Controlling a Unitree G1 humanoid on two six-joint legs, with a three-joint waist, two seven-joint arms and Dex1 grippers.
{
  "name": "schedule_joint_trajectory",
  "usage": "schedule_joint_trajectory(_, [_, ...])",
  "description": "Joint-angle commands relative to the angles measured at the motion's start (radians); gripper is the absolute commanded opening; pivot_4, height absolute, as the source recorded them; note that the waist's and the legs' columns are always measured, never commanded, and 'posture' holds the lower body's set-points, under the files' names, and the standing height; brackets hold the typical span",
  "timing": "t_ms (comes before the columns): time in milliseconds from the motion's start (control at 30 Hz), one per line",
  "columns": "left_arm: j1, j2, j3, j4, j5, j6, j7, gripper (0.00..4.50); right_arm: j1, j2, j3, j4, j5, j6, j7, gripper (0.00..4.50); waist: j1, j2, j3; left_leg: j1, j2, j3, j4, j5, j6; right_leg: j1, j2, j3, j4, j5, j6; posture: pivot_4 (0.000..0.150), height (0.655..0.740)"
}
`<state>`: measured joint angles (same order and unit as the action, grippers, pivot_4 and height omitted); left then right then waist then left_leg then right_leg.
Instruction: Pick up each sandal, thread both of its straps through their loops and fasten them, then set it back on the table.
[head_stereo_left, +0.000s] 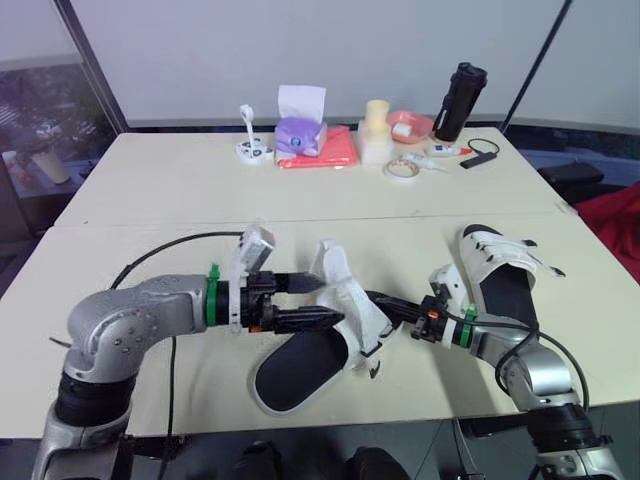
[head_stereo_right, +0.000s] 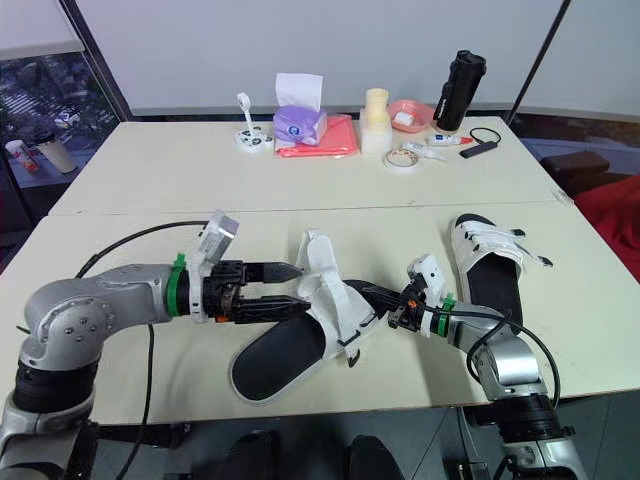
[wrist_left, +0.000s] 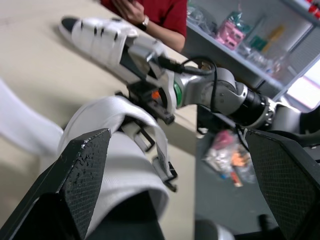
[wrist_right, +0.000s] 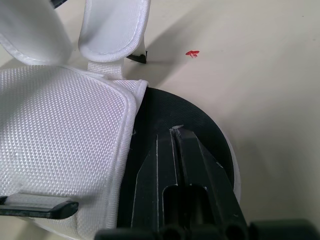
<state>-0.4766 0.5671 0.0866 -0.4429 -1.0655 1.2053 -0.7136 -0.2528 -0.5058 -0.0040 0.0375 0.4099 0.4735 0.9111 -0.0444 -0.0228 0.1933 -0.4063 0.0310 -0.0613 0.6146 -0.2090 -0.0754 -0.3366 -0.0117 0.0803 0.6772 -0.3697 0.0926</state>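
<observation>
While the left tool (head_stereo_left: 312, 300) stands open above and short of the white upper of the near sandal (head_stereo_left: 295, 372), with nothing between its two fingers, the right tool (wrist_right: 175, 131) is closed, its tip laid on the black footbed beside that upper. The left fingers do not press the fabric.

Position: this sandal sits at the near edge of the desk (head_stereo_left: 180, 200), between the two tools. Whether it is lifted clear of the surface cannot be told.

Orientation: its long axis runs on a diagonal, with the bare black end towards the near left and the strapped end towards the far right. Toe and heel cannot be told apart.

Step in hand, as judged: threading. One strap (head_stereo_left: 335, 268) stands up loose and unfastened.

Next move, as judged: the right tool stays shut on the footbed while the left tool moves down to work on the sandal.

Further back on the right, the second sandal (head_stereo_left: 505, 285) lies flat on the desk, long axis running near to far, straps across it, one end sticking out sideways
</observation>
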Motion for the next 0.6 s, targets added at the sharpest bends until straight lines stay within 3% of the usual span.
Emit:
schedule_joint_trajectory(33, [0.022,0.045,-0.021,-0.012,-0.023,0.023,-0.024,4.44,0.028,-0.002,0.035,0.074,-0.036,0.035,-0.015,0.00,-0.002,0.000,0.000,0.000,0.000,0.000,0.000,0.000,0.000,0.000,0.000,0.000,0.000,0.000,0.000,0.150,0.7400])
schedule_joint_trajectory(167, [0.070,0.120,-0.122,-0.048,0.037,-0.011,-0.100,4.44,0.029,-0.005,0.031,0.069,-0.034,0.037,-0.017,0.00,-0.001,0.000,0.000,0.000,0.000,0.000,-0.001,0.000,0.000,0.000,0.000,0.000,-0.001,0.000,0.000,0.150,0.7400])
schedule_joint_trajectory(333, [0.089,0.128,-0.180,-0.027,0.078,-0.046,-0.126,4.44,0.037,-0.007,0.023,0.057,-0.031,0.041,-0.022,0.00,0.001,0.000,0.000,0.000,0.001,0.000,-0.002,0.000,0.000,0.001,0.000,0.000,-0.004,0.000,-0.001,0.150,0.7400])
schedule_joint_trajectory(600, [0.051,-0.048,-0.209,0.135,0.167,-0.121,-0.037,4.44,0.052,-0.028,-0.036,-0.042,0.044,0.122,-0.019,0.00,0.005,0.000,0.000,-0.002,0.001,0.000,-0.003,0.000,0.000,0.001,-0.001,0.000,-0.008,0.000,0.000,0.150,0.7400])
